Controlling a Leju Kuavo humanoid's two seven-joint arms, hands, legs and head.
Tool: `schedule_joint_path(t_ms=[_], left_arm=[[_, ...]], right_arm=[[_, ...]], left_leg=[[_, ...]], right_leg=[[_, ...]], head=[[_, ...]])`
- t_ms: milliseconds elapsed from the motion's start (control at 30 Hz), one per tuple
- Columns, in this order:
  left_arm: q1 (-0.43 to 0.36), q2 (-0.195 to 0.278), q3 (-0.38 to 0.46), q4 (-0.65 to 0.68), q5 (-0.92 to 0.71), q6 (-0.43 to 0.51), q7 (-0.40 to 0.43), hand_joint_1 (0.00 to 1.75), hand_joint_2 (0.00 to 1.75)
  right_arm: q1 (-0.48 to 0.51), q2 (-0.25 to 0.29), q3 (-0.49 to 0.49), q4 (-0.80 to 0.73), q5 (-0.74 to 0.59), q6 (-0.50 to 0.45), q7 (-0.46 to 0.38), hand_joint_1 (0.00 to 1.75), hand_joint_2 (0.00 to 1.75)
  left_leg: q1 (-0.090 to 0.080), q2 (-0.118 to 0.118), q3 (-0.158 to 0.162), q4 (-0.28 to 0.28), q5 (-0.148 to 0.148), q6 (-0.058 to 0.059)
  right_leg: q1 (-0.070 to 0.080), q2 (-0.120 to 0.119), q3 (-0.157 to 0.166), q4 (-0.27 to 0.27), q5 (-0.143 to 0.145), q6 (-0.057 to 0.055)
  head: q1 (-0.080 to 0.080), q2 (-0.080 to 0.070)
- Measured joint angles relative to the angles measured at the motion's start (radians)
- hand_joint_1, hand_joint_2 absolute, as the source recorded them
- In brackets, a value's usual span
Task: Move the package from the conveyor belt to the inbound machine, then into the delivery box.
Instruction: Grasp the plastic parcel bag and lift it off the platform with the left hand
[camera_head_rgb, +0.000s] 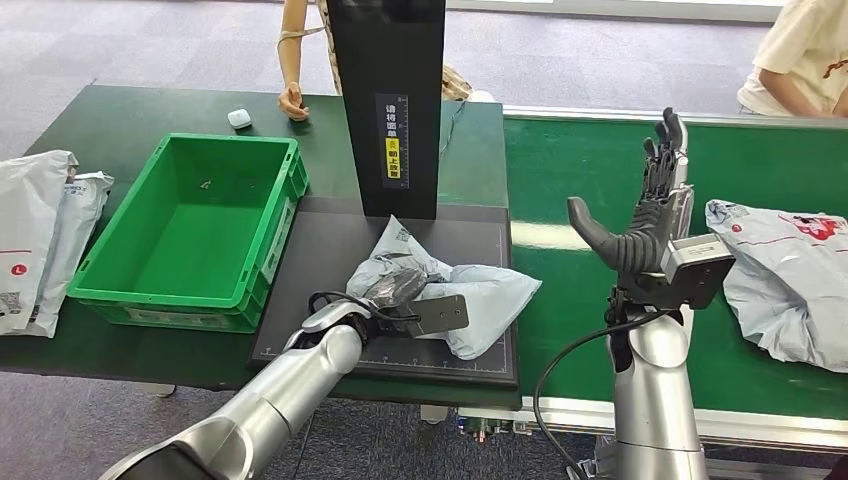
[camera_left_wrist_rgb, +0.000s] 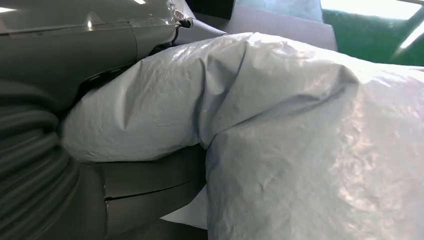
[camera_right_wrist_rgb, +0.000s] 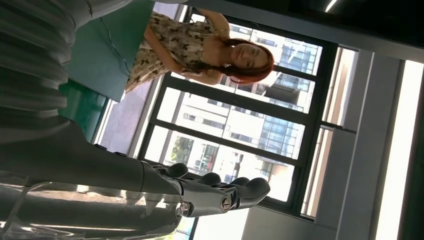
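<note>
The inbound machine (camera_head_rgb: 390, 105) stands upright at the back of its platform (camera_head_rgb: 320, 260), and the package (camera_head_rgb: 470, 290) lies on that platform just in front of it. The delivery box (camera_head_rgb: 195, 230) sits left of the machine, touching the platform's edge. The conveyor belt (camera_head_rgb: 570, 190) runs off to the machine's right, carrying another parcel (camera_head_rgb: 790, 270).

Left hand (camera_head_rgb: 395, 290) reaches forward, low; right hand (camera_head_rgb: 640, 215) raised upright, fingers (camera_head_rgb: 668, 135) apart.
</note>
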Motion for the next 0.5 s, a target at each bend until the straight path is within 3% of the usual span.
schedule_joint_path(t_ms=[300,400,500], left_arm=[[0.038,0.011,0.042,-0.059,-0.001,0.148,-0.126,1.75,1.75],[0.048,0.022,0.056,-0.094,0.001,0.168,-0.134,1.75,1.75],[0.076,0.038,0.079,-0.169,-0.019,0.254,-0.127,1.75,1.75]], right_arm=[[0.011,-0.003,-0.023,-0.017,-0.005,0.018,-0.005,0.0,1.75],[0.017,-0.004,-0.031,-0.026,-0.006,0.02,-0.008,0.0,1.75],[0.032,-0.007,-0.04,-0.043,-0.005,0.02,-0.009,0.0,1.75]], left_leg=[[0.0,0.001,-0.005,0.0,0.0,-0.001],[0.0,0.001,-0.007,0.0,0.0,-0.001],[0.0,0.001,-0.01,0.0,0.0,-0.001]], right_leg=[[0.0,0.001,-0.006,0.0,0.0,0.0],[0.0,0.001,-0.009,0.0,0.0,0.0],[0.0,0.002,-0.012,0.0,0.0,0.0]], head=[[0.0,0.0],[0.0,0.0],[0.0,0.0]])
